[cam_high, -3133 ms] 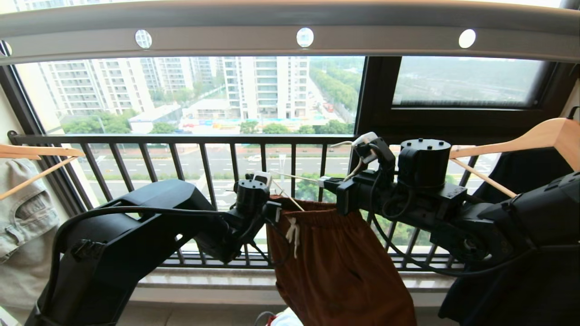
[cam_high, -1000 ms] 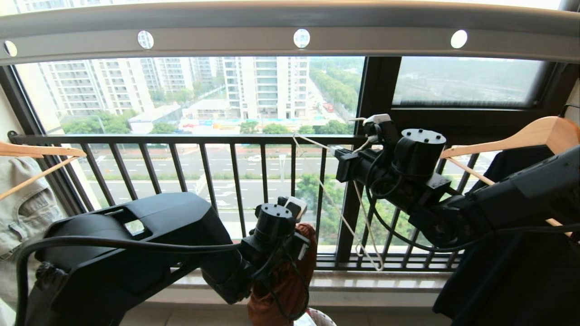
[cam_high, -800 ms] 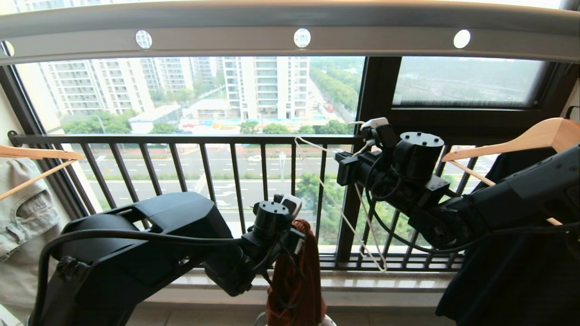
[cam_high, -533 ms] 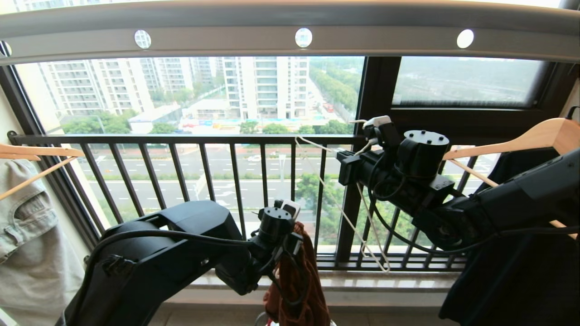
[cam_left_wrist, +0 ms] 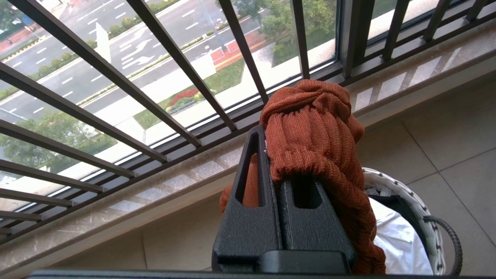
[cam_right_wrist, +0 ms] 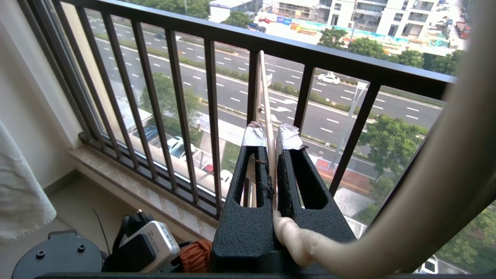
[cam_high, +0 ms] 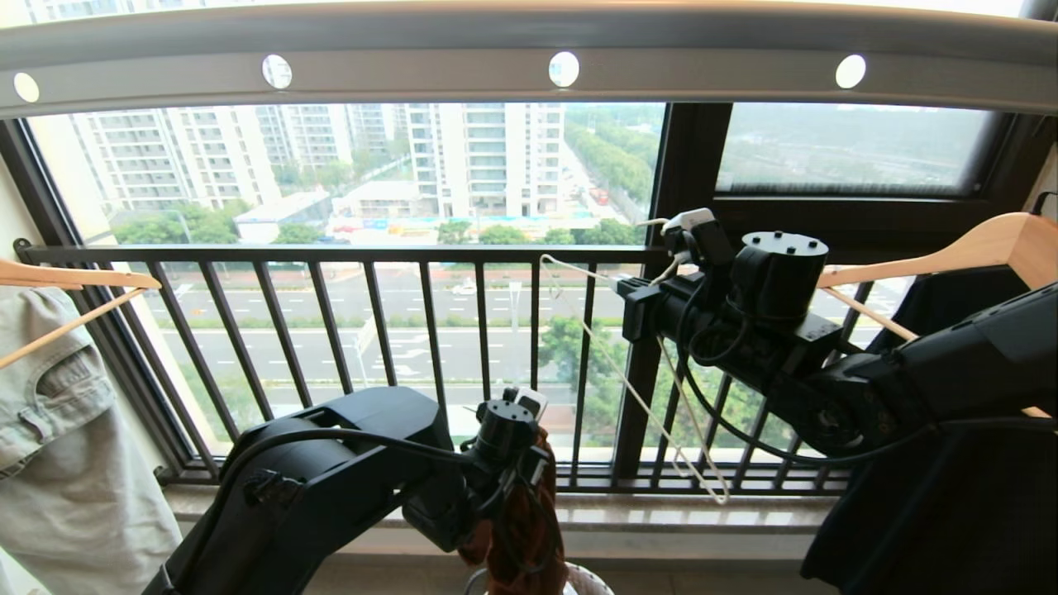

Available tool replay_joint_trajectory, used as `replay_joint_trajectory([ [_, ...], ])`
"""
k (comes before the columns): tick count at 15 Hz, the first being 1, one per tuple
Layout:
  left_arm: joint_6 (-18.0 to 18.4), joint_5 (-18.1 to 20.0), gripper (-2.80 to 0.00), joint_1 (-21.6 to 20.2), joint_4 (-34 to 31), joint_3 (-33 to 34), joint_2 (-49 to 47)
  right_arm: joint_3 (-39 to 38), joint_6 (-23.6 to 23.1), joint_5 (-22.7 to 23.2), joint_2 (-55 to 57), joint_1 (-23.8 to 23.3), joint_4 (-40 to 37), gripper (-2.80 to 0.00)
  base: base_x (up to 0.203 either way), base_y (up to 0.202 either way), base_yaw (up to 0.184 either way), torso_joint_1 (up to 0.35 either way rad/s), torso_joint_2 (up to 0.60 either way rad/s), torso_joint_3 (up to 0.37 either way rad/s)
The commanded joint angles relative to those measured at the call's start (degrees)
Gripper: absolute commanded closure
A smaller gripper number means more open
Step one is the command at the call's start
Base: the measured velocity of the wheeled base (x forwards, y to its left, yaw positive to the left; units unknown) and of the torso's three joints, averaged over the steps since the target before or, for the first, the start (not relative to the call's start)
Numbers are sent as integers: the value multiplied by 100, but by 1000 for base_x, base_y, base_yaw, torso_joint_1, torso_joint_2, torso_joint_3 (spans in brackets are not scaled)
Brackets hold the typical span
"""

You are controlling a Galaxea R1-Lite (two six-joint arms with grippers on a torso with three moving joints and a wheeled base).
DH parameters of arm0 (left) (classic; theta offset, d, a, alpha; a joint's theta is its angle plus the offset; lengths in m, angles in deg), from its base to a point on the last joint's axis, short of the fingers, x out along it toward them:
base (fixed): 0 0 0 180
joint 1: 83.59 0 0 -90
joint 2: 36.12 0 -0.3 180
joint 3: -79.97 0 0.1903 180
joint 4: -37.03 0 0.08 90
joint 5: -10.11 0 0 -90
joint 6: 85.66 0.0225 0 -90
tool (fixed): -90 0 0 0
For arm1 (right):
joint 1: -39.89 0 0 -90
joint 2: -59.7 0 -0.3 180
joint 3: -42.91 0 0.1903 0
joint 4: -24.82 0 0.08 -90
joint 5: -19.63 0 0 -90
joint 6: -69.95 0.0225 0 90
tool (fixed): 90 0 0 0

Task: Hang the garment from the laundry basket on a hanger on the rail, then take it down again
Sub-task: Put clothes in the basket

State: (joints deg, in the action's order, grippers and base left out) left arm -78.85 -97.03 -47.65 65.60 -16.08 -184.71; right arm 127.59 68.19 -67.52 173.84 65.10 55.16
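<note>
Rust-brown soft-fabric shorts [cam_left_wrist: 310, 128] hang bunched from the left gripper [cam_left_wrist: 285, 155], whose black jaws are clamped shut on the gathered waistband, directly above the small round laundry basket with white patterned liner and dark cord-like handle [cam_left_wrist: 403, 217] on the tiled floor. Up and to the right of the basket, the right gripper [cam_right_wrist: 271, 135] pinches the thin cream-white wire hanger [cam_high: 628, 388] at its twisted neck, jaws closed tight on the wire, and the bare hanger dangles in front of the black balcony railing with vertical bars [cam_high: 331, 252]. Far above the basket runs the wide silver-grey metal rail pierced with round holes [cam_high: 413, 70]. With the hanger off the rail and stripped of cloth, this looks like the closing step: returning the garment to the basket. The next move likely calls for lowering the shorts until they settle inside the rim, then releasing the left grip without dragging fabric back out.
</note>
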Motion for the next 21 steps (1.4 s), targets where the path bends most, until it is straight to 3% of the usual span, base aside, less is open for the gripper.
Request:
replay_joint_trajectory([
  [1,-3,-9,0,1,28,-1,-30,-6,-9,-3,-15,19,-1,0,0,0,0,0,0,0],
  [3,-2,-18,0,1,28,-1,-30,-6,-9,1,-6,19,-1,0,0,0,0,0,0,0],
  [4,5,-18,-280,1,28,-1,-30,-6,-9,-3,-6,19,-1,0,0,0,0,0,0,0],
  [11,23,-53,-280,19,10,79,102,-6,-9,6,-6,19,8,0,0,0,0,0,0,0],
  [14,259,-36,-280,10,-326,329,441,-6,-9,6,-6,19,8,0,0,0,0,0,0,0],
  [17,97,-43,-280,15,-1894,168,805,20,-7,6,-14,19,8,0,0,0,0,0,0,0],
  [21,-565,-47,-280,43,-4062,-461,1174,29,0,6,-15,19,-1,0,0,0,0,0,0,0],
])
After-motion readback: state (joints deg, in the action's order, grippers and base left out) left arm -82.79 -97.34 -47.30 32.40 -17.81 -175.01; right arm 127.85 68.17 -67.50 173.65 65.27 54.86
